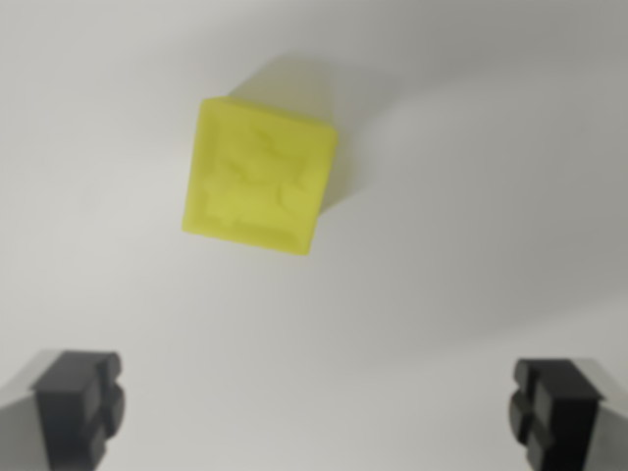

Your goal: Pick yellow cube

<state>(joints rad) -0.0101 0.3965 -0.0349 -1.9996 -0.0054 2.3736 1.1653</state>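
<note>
A plain, pale grey-white surface (471,147) fills the whole wrist view, smooth and unmarked, with no edge, wall or floor showing. The light is soft and uneven: the middle and lower part look brighter, while the upper corners fall into a dimmer grey. Faint, blurred shadows lie across it, with no sharp outlines.

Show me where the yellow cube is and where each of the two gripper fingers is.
yellow cube (260,177), wrist view, middle of its top face.
left finger (78,404), wrist view's left, black pad.
right finger (557,410), wrist view's right, black pad.
</note>
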